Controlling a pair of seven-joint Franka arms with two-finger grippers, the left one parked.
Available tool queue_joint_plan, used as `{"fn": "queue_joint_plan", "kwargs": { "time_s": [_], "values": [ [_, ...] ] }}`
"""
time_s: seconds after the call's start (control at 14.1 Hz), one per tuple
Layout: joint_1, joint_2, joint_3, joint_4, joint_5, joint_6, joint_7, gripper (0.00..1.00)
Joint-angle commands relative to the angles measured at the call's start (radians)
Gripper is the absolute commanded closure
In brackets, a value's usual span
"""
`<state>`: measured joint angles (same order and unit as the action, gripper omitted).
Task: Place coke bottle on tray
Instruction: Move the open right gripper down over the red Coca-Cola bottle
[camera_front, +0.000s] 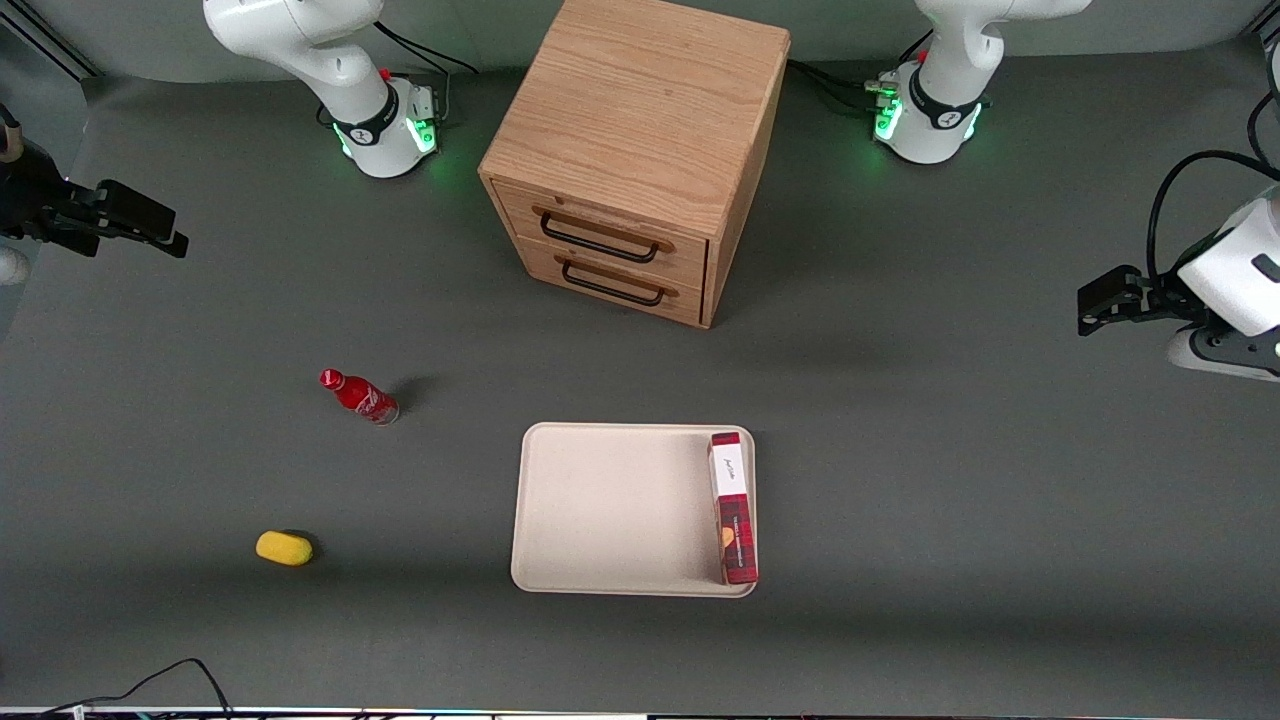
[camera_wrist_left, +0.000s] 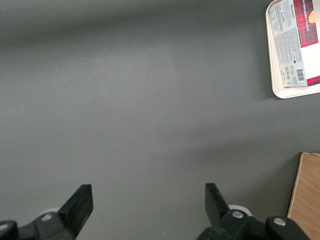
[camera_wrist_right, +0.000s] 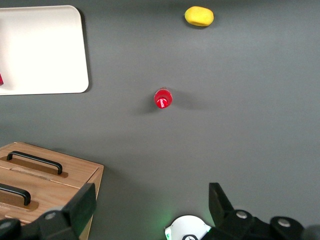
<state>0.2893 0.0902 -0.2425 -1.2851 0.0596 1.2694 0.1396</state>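
- At the working arm's end of the bench (camera_front: 900, 480), the claw (camera_front: 150, 228) hangs high over the surface, well apart from every object; fingers (camera_wrist_right: 82, 202) spread wide, holding and touching nothing.
- Coke bottle (camera_front: 359, 397) stands upright on the bench, long axis vertical, red cap up; the wrist view looks straight down on the cap (camera_wrist_right: 163, 98). Only its base touches the bench.
- Bottle sits between the claw and the tray (camera_front: 600, 500), well apart from both, and farther from the front camera than the tray.
- Tray lies flat, nearer the front camera than the wooden drawer cabinet (camera_front: 640, 150), with bare bench between the two.
- Red plaid box (camera_front: 733, 507) lies along the tray's edge toward the parked arm; the rest of the tray floor, toward the bottle, is bare.
- Yellow oval object (camera_front: 284, 548) rests nearer the front camera than the bottle, well apart from it and from the tray.
- Open bench all round the bottle; tray rim is low with rounded corners.
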Motion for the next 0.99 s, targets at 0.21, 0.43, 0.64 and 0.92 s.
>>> {"fn": "queue_joint_plan", "kwargs": {
  "time_s": [0.21, 0.43, 0.64, 0.92],
  "values": [
    [0.004, 0.019, 0.000, 0.023, 0.029, -0.001, 0.048, 0.00],
    [-0.002, 0.037, -0.001, 0.023, 0.028, 0.002, 0.046, 0.00],
    [-0.002, 0.055, -0.003, 0.006, 0.028, 0.045, 0.052, 0.00],
    [0.002, 0.051, -0.001, -0.103, 0.017, 0.151, 0.051, 0.00]
  ]
}}
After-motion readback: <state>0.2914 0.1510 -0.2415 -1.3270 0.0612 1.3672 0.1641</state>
